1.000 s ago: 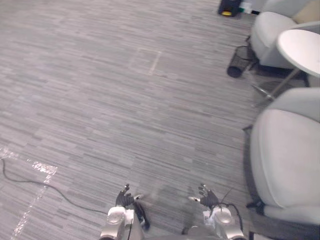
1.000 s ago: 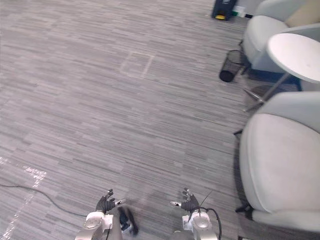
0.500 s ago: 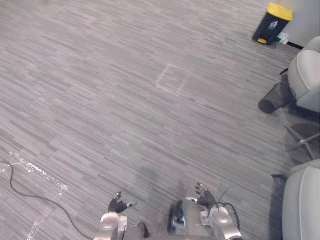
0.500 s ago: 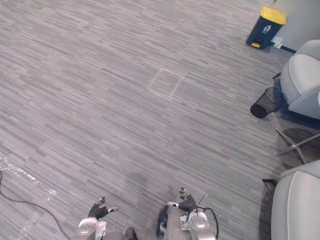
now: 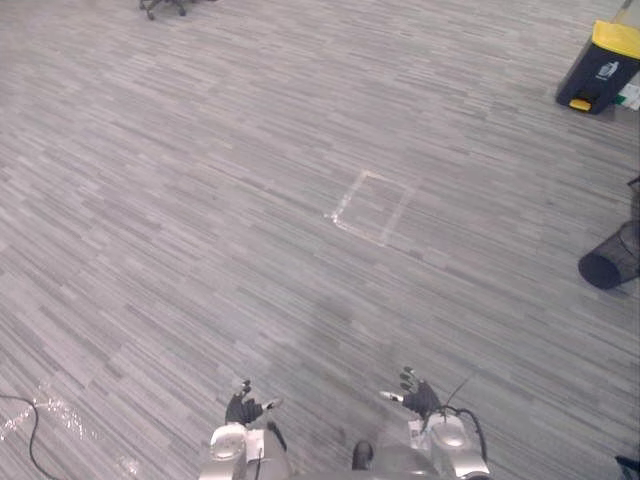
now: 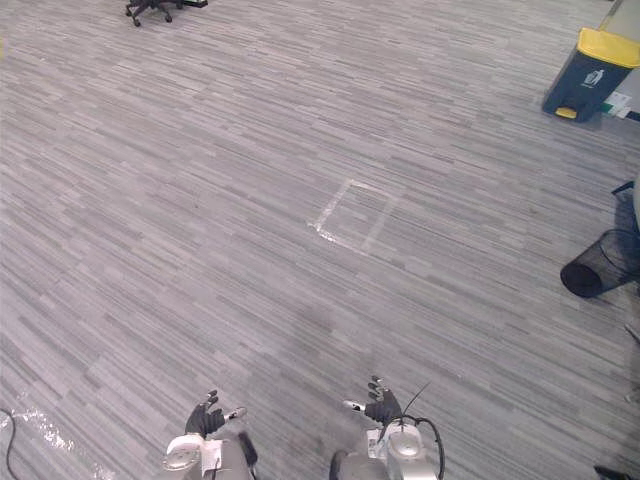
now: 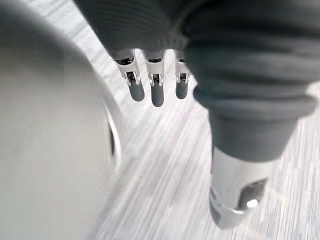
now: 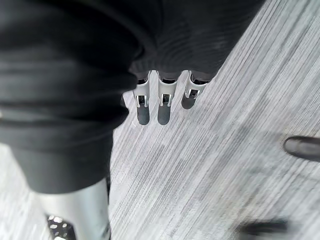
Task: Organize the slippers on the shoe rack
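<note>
Both hands are held low and close together over the grey floor (image 5: 200,200), and nothing is held in either. The left hand (image 5: 243,408) is seen with its fingers (image 7: 157,92) straight and apart from the thumb. The right hand (image 5: 415,398) is likewise relaxed, its fingers (image 8: 164,107) hanging loose above bare floor. Where the slippers and the shoe rack lie cannot be told from these views.

The slippers can be expected to be light, soft and easily bent, with little risk of damage. A pinch across the upper strap or at the heel edge, thumb against fingers, would probably serve best. A sole gripped flat would likely flex and slip.

Against the pictures from a second ago, the whole scene is shifted, so the camera has been turned rather than the things moved. The pale armchairs and round desk formerly beside the right hand are passed out of frame. The taped square (image 5: 372,207) is now found well ahead of the hands. The yellow-lidded bin (image 5: 603,65) is seen far ahead on the right hand's side, and the dark mesh waste basket (image 5: 612,262) is nearer on that same side. A chair base (image 5: 165,6) is brought into view far ahead of the left hand. The hands themselves are kept low and empty as before.
</note>
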Tool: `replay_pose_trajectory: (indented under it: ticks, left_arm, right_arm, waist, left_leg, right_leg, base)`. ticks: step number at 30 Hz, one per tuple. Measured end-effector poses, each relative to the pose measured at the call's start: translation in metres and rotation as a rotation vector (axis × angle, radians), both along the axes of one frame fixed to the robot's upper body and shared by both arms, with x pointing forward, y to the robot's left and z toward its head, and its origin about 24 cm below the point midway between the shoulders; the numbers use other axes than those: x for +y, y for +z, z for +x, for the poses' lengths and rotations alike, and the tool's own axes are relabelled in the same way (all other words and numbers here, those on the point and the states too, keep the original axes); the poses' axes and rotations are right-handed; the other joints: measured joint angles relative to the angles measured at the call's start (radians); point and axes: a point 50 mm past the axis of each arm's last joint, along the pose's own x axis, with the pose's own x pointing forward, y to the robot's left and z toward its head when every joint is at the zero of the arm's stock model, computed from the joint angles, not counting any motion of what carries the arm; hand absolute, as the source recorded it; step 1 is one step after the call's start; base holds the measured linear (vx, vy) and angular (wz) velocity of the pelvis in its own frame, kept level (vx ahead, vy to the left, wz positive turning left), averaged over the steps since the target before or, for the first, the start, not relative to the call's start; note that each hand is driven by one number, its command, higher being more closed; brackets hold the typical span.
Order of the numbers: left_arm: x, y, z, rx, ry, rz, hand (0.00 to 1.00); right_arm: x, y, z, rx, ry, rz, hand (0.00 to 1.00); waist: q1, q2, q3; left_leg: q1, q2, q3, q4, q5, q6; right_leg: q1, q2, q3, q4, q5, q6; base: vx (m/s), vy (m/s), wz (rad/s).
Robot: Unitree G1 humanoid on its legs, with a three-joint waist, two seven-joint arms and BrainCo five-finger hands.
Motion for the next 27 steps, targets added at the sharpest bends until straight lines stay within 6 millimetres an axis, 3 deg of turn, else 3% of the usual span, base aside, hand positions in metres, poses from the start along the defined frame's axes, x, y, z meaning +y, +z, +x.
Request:
replay_pose_trajectory:
  ticks: [1,2,5,6,7,8,10,12,14,15,16,17,18,19,20,21,22,23,25,27]
  left_arm:
    - [0.000,-0.002,-0.004,0.011,0.003,-0.002,0.00]
    - [0.006,-0.001,-0.002,0.010,0.009,0.009,0.00]
    - [0.006,-0.001,-0.001,0.013,0.006,0.010,0.00]
    - [0.009,-0.002,-0.002,0.028,0.002,0.019,0.00]
    - [0.011,-0.006,-0.007,0.060,-0.003,0.025,0.00]
    - [0.010,-0.008,-0.011,0.086,-0.009,0.026,0.00]
    - [0.005,-0.012,-0.017,0.112,-0.040,0.023,0.00]
    - [0.004,-0.012,-0.016,0.111,-0.048,0.025,0.00]
    - [0.002,-0.009,-0.009,0.095,-0.067,0.029,0.00]
    - [-0.001,-0.009,-0.006,0.089,-0.096,0.035,0.00]
    - [-0.002,-0.008,-0.005,0.087,-0.119,0.046,0.00]
    - [-0.001,-0.008,-0.004,0.084,-0.135,0.054,0.00]
    - [-0.004,-0.008,-0.004,0.086,-0.140,0.049,0.00]
    - [-0.010,-0.011,-0.007,0.106,-0.148,0.030,0.00]
    - [-0.013,-0.012,-0.009,0.110,-0.155,0.019,0.00]
    - [-0.017,-0.012,-0.007,0.104,-0.162,0.010,0.00]
    - [-0.019,-0.012,-0.005,0.100,-0.159,0.005,0.00]
    - [-0.021,-0.014,-0.009,0.110,-0.139,-0.012,0.00]
    - [-0.023,-0.016,-0.015,0.125,-0.138,-0.017,0.00]
    - [-0.022,-0.015,-0.017,0.118,-0.143,-0.015,0.00]
  right_arm:
    - [-0.001,-0.001,-0.003,0.010,0.000,-0.005,0.00]
    - [0.004,-0.002,-0.004,0.009,-0.002,0.007,0.00]
    - [0.010,-0.005,-0.009,0.021,-0.004,0.030,0.00]
    - [0.013,-0.006,-0.013,0.031,-0.007,0.040,0.00]
    - [0.016,-0.008,-0.014,0.037,-0.005,0.047,0.00]
    - [0.017,-0.008,-0.016,0.041,-0.003,0.049,0.00]
    - [0.014,-0.007,-0.014,0.030,-0.004,0.044,0.00]
    - [0.014,-0.003,-0.007,-0.001,0.003,0.043,0.00]
    - [0.012,0.000,-0.001,-0.017,0.007,0.034,0.00]
    - [0.008,0.002,0.002,-0.031,0.008,0.023,0.00]
    - [0.006,0.002,0.000,-0.026,0.006,0.017,0.00]
    - [0.004,-0.001,-0.007,-0.006,0.000,0.013,0.00]
    - [0.002,-0.003,-0.011,0.009,-0.012,0.018,0.00]
    - [-0.002,-0.001,-0.005,-0.004,-0.007,-0.001,0.00]
    - [-0.004,0.000,-0.003,-0.006,-0.003,-0.008,0.00]
    - [-0.007,0.001,-0.002,-0.010,-0.007,-0.014,0.00]
    - [-0.011,0.001,-0.003,-0.007,-0.024,-0.015,0.00]
    - [-0.012,-0.001,-0.006,0.007,-0.032,-0.015,0.00]
    - [-0.010,-0.003,-0.009,0.020,-0.033,-0.010,0.00]
    - [-0.003,-0.005,-0.013,0.032,-0.033,0.007,0.00]
  waist:
    - [0.012,-0.001,-0.003]
    - [0.002,-0.033,-0.024]
    - [-0.006,-0.057,-0.039]
    - [-0.007,-0.076,-0.036]
    - [-0.014,-0.081,-0.034]
    - [-0.018,-0.080,-0.033]
    - [-0.032,-0.039,-0.034]
    - [-0.040,-0.031,-0.028]
    - [-0.060,-0.030,-0.023]
    - [-0.082,-0.020,-0.017]
    - [-0.095,-0.025,-0.019]
    - [-0.095,-0.039,-0.025]
    - [-0.097,-0.046,-0.028]
    - [-0.097,-0.014,-0.029]
    - [-0.095,0.014,-0.046]
    - [-0.101,0.022,-0.045]
    - [-0.102,0.043,-0.033]
    - [-0.100,0.064,-0.023]
    - [-0.092,0.060,-0.016]
    - [-0.083,0.034,-0.021]
  left_leg:
    - [0.017,-0.019,-0.023,-0.024,0.125,0.012]
    - [0.020,-0.055,-0.022,0.007,0.092,0.064]
    - [0.032,-0.062,-0.005,0.110,-0.042,0.089]
    - [0.098,-0.081,0.012,0.103,-0.088,0.096]
    - [0.167,-0.092,0.022,0.085,-0.118,0.099]
    - [0.229,-0.098,0.034,0.062,-0.128,0.100]
    - [0.411,-0.099,0.051,-0.083,-0.138,0.094]
    - [0.511,-0.095,0.079,-0.159,-0.136,0.092]
    - [0.560,-0.077,0.089,-0.169,-0.137,0.092]
    - [0.591,-0.059,0.090,-0.183,-0.140,0.087]
    - [0.622,-0.064,0.096,-0.209,-0.144,0.065]
    - [0.661,-0.078,0.100,-0.228,-0.159,0.016]
    - [0.708,-0.077,0.093,-0.237,-0.190,-0.036]
    - [0.739,-0.048,0.092,-0.223,-0.193,-0.052]
    - [0.696,-0.013,0.083,-0.139,-0.178,-0.077]
    - [0.648,0.020,0.065,-0.015,-0.161,-0.083]
    - [0.571,0.078,0.023,0.198,-0.089,-0.090]
    - [0.486,0.160,-0.011,0.472,0.024,-0.097]
    - [0.430,0.208,0.006,0.693,-0.003,-0.097]
    - [0.341,0.207,0.054,0.780,-0.065,-0.075]
  right_leg:
    - [0.023,-0.012,0.031,-0.009,-0.006,0.018]
    - [0.027,-0.063,0.031,0.006,0.014,0.046]
    - [-0.101,-0.114,0.072,0.330,0.059,0.118]
    - [-0.198,-0.155,0.096,0.585,0.112,0.161]
    - [-0.268,-0.178,0.101,0.794,0.116,0.172]
    - [-0.307,-0.190,0.084,0.901,0.108,0.157]
    - [-0.427,-0.205,-0.037,1.012,0.050,0.058]
    - [-0.539,-0.183,-0.115,0.921,-0.010,0.034]
    - [-0.610,-0.134,-0.156,0.690,-0.022,0.025]
    - [-0.623,-0.092,-0.176,0.472,0.031,0.033]
    - [-0.610,-0.062,-0.186,0.256,0.126,0.042]
    - [-0.614,-0.058,-0.187,0.143,0.187,0.038]
    - [-0.617,-0.050,-0.158,0.137,0.316,-0.026]
    - [-0.641,-0.031,-0.145,0.234,0.338,-0.074]
    - [-0.663,-0.018,-0.142,0.281,0.284,-0.077]
    - [-0.655,-0.010,-0.152,0.298,0.250,-0.071]
    - [-0.604,0.013,-0.164,0.288,0.216,-0.077]
    - [-0.509,0.062,-0.147,0.237,0.189,-0.090]
    - [-0.406,0.097,-0.113,0.200,0.154,-0.119]
    - [-0.300,0.108,-0.051,0.145,0.121,-0.121]
  base:
    - [0.78,0.315,-0.59]
    - [0.66,0.270,-0.35]
    - [0.67,0.298,-0.10]
    - [0.64,0.279,-0.15]
    - [0.62,0.254,-0.22]
    - [0.60,0.176,-0.26]
    - [0.65,0.176,-0.40]
    - [0.58,0.093,-0.25]
    - [0.51,-0.033,0.10]
    - [0.51,-0.111,0.40]
    - [0.62,-0.167,0.47]
    - [0.55,-0.175,0.36]
    - [0.62,-0.208,-0.01]
    - [0.65,-0.239,-0.16]
    - [0.64,-0.250,-0.23]
    - [0.60,-0.278,-0.05]
    - [0.73,-0.288,-0.14]
    - [0.73,-0.249,-0.27]
    - [0.52,-0.109,-0.62]
    - [0.51,-0.047,-0.79]
